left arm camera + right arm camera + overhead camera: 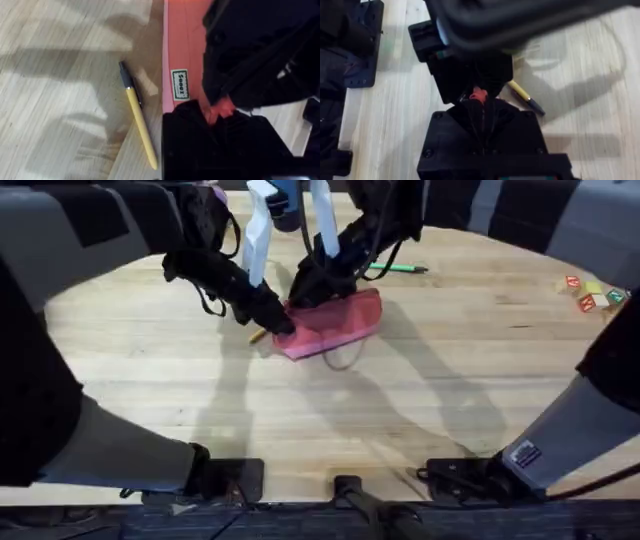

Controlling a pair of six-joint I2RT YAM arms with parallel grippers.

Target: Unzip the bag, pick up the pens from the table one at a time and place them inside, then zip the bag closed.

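Bag (335, 325) (coral-pink) lies between both arms' fingers (285, 320).

The table (180, 395) is a large light wood-plank top with visible grain and a straight far edge. Near its far middle lies the coral-pink bag (335, 328), a small white label (179, 84) on its side. A yellow-orange pen (139, 117) with a dark tip rests on the wood just beside the bag's left side. A green pen (398, 269) lies closer to the far edge. Small coloured blocks (592, 293) sit near the far right edge, well apart from the bag.
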